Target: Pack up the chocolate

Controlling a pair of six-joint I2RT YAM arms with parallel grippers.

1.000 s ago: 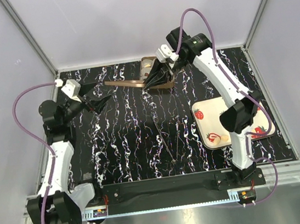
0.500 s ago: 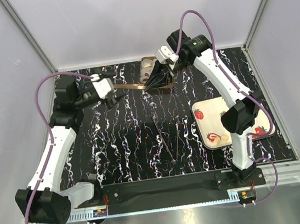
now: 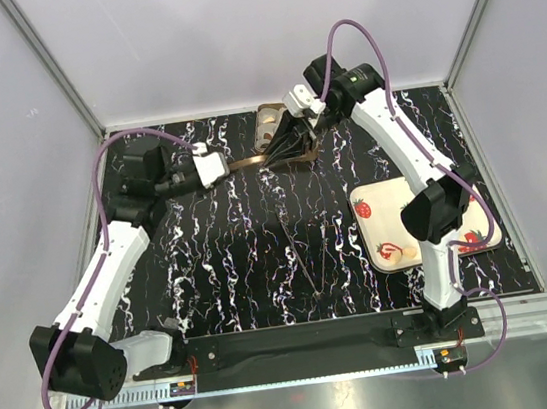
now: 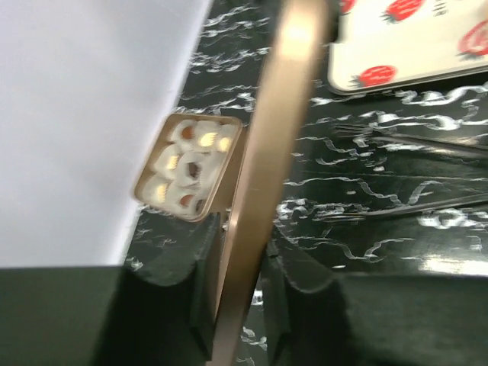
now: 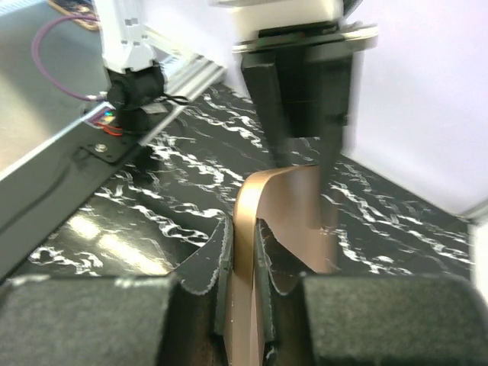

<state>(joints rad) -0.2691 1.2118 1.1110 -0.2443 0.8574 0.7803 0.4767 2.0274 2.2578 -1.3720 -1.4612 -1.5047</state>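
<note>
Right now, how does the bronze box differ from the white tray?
The bronze box is smaller and sits far back; the white tray is larger, on the right. The box holds chocolates in paper cups; the tray shows red strawberry prints. Both lie flat and are rectangular with rounded corners.

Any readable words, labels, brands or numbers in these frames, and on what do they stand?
No text can be read.
white tray: strawberry prints, and small dark marks beside one that are too blurred to read.
gold lid and gold box: no print visible.
strip on the near rail: fine marks, too small to read.
</note>
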